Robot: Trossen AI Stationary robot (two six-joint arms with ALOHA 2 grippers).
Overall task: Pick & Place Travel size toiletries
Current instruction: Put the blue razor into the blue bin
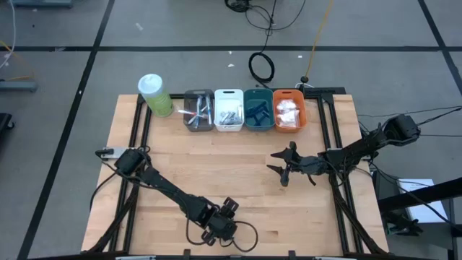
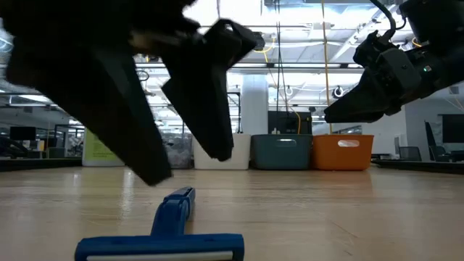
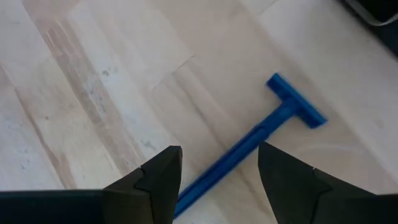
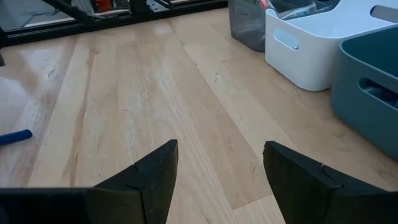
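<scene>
A dark blue T-shaped razor (image 3: 255, 140) lies flat on the wooden table near its near edge. It also shows in the low view (image 2: 170, 225). My left gripper (image 3: 217, 155) hangs open just above the razor. Its two fingers stand on either side of the handle's free end without touching it, and the razor's head points away from the gripper. The gripper also shows in the high view (image 1: 227, 209) and the low view (image 2: 181, 130). My right gripper (image 1: 280, 167) is open and empty, raised over the table's middle right.
At the far edge stand four bins in a row holding toiletries: grey (image 1: 198, 110), white (image 1: 229, 110), teal (image 1: 258, 110) and orange (image 1: 289, 110). A pale-green cylinder with a white lid (image 1: 155, 94) stands to their left. Bare wood (image 1: 216, 162) lies between the bins and the grippers.
</scene>
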